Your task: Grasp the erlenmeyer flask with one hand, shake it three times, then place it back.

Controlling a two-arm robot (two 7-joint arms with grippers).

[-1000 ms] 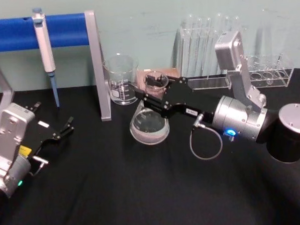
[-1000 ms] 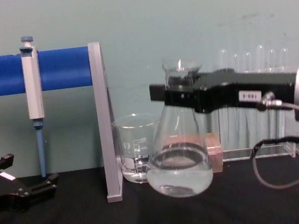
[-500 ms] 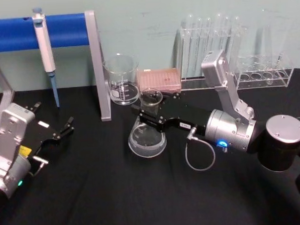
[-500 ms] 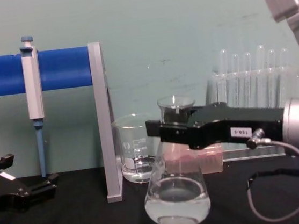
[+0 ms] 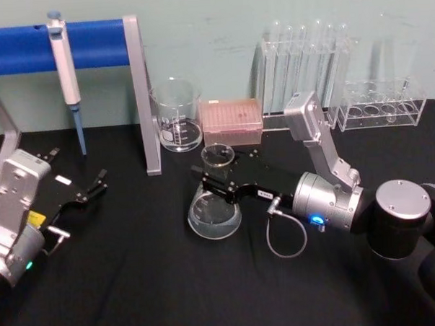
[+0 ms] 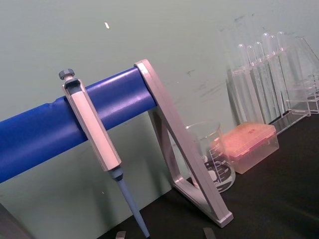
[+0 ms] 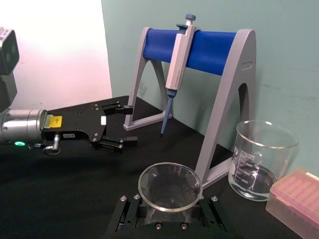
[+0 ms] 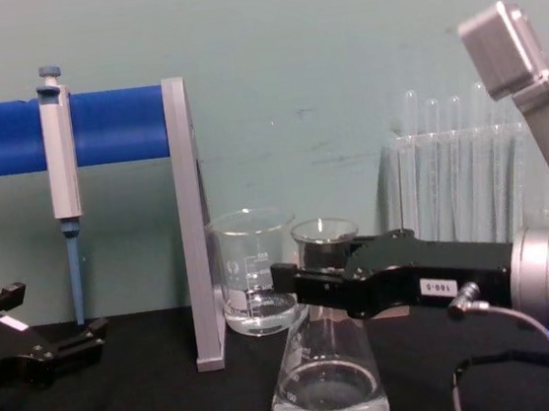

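1 arm working: right gripper (image 5: 218, 183) jaws clamped on erlenmeyer flask (image 5: 215, 217) neck. Flask upright, low at mid tabletop (image 5: 136, 282), near beaker (image 5: 176, 118). Left gripper (image 5: 77, 168) parked far left, jaws wide.

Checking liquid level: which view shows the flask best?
Chest view: flask side-on, liquid visible, neck in the right tool. Head view shows it from above; right wrist view, its rim.
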